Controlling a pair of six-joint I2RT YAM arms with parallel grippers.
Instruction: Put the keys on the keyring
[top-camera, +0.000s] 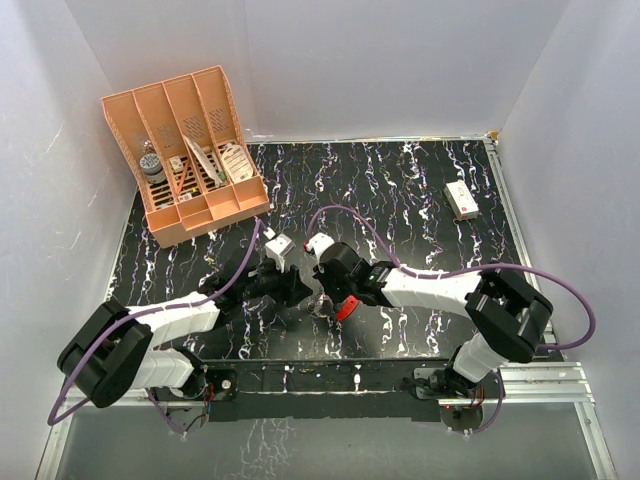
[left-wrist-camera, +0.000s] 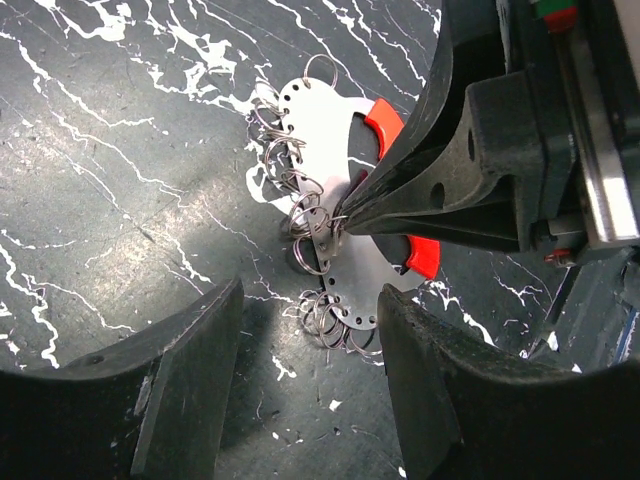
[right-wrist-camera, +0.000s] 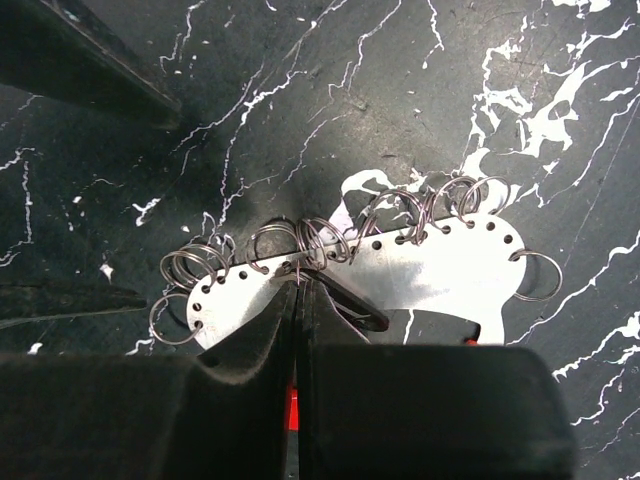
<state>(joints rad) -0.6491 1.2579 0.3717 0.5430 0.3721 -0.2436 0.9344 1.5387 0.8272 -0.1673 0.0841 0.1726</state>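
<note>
The keyring (left-wrist-camera: 318, 150) is a pale flat crescent plate with a red grip (left-wrist-camera: 383, 122), holes along its edge and several wire rings; it lies on the black marbled table. It also shows in the right wrist view as the keyring (right-wrist-camera: 440, 270) and from above by its red part (top-camera: 346, 308). My right gripper (right-wrist-camera: 299, 277) is shut, its tips pinching a thin wire ring at the plate's holed edge, beside a small dark flat key (right-wrist-camera: 352, 297). That key (left-wrist-camera: 322, 246) sits at the right gripper's tips (left-wrist-camera: 345, 222). My left gripper (left-wrist-camera: 310, 400) stands open just short of the plate's near end, holding nothing.
An orange divided organizer (top-camera: 190, 150) with small items stands at the back left. A small white box (top-camera: 461, 199) lies at the back right. Both arms meet at the table's middle front, with the left fingers (right-wrist-camera: 90, 60) close to the right gripper.
</note>
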